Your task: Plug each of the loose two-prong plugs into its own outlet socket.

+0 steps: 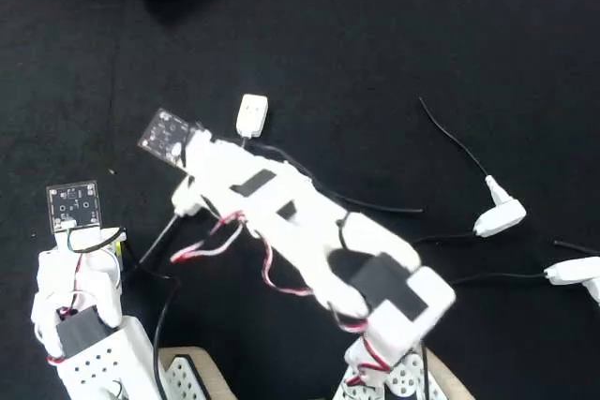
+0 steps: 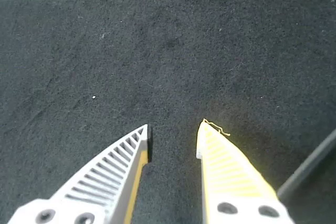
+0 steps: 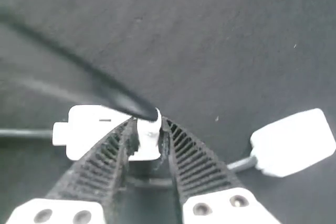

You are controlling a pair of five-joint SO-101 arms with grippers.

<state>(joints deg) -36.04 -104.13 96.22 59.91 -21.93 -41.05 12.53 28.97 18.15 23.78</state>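
My right gripper (image 3: 148, 121) is shut on a small white plug (image 3: 149, 132) with a black cable running off it. Right behind the fingers lies a white block-shaped piece (image 3: 86, 129); I cannot tell whether the plug touches it. A white outlet socket lies off to one side on its cable. From above, the right arm (image 1: 309, 231) stretches across to the left-middle of the table, its gripper (image 1: 186, 199) low over the cloth. My left gripper (image 2: 173, 132) is open over bare black cloth. A white outlet socket lies beyond the right arm.
Two more white plugs (image 1: 497, 217) (image 1: 572, 274) with black cables lie at the right side of the table. The left arm (image 1: 75, 306) sits at the front left corner. A dark cable (image 2: 310, 169) passes near the left fingers. Black cloth (image 1: 375, 63) covers the table.
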